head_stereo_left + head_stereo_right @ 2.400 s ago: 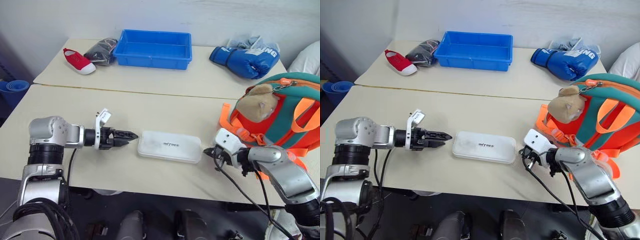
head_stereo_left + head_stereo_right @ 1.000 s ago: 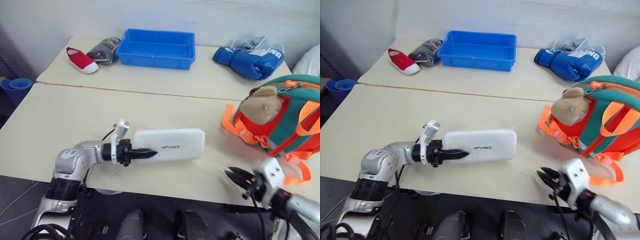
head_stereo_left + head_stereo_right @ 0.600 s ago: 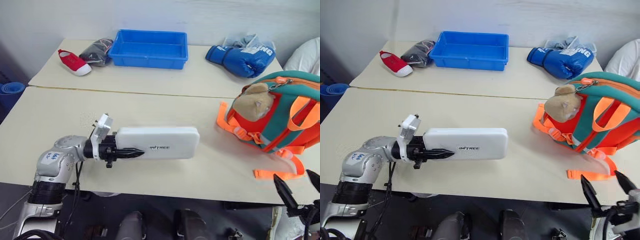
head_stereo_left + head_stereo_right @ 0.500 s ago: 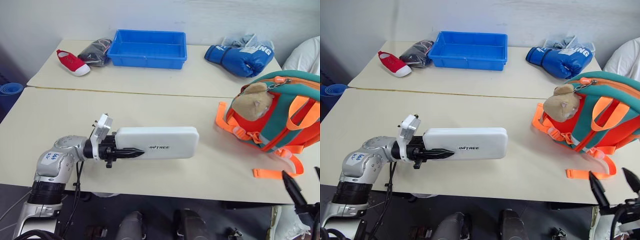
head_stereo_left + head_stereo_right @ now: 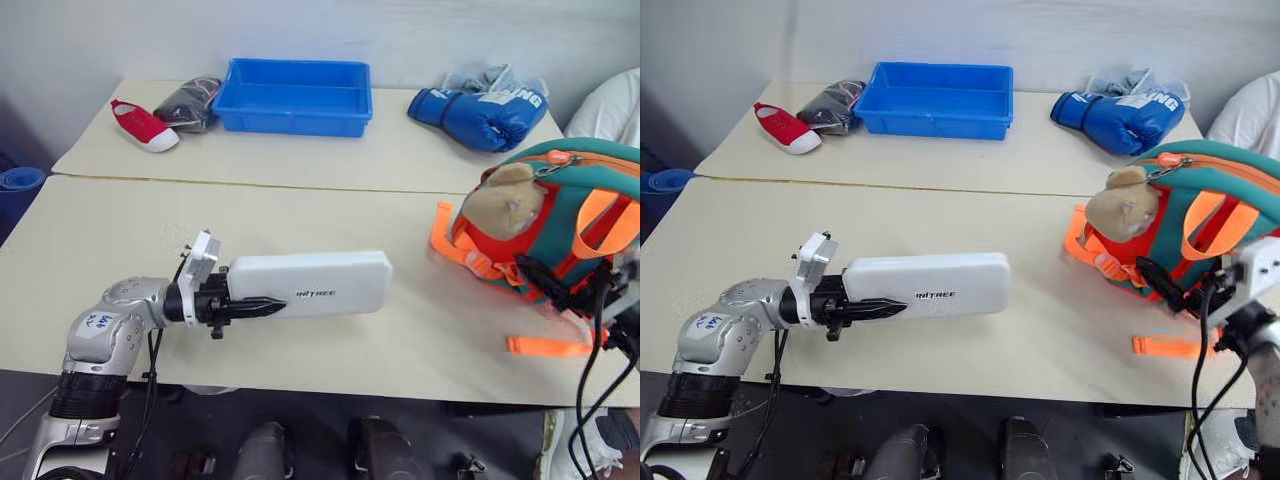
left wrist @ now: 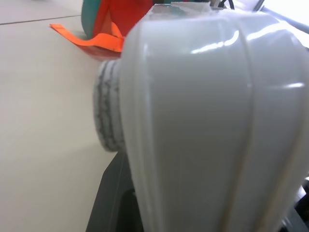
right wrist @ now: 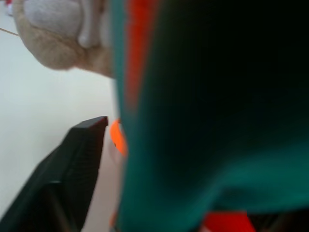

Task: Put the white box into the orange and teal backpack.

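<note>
The white box hangs level just above the near table, lettering facing me. My left gripper is shut on its left end. In the left wrist view the box looms close. The orange and teal backpack stands upright at the right, its plush head facing left. My right gripper is pressed against the backpack's lower front, open. In the right wrist view one black finger shows beside the teal fabric, which lies between the jaws.
On the far table sit a blue tray, a red shoe, a dark bundle and blue boxing gloves. An orange strap trails near the table's front edge. Bare tabletop separates box and backpack.
My left gripper took hold of the box's left end and raised it off the table. My right arm drew back toward the front edge, opened, then rose to the backpack's front.
</note>
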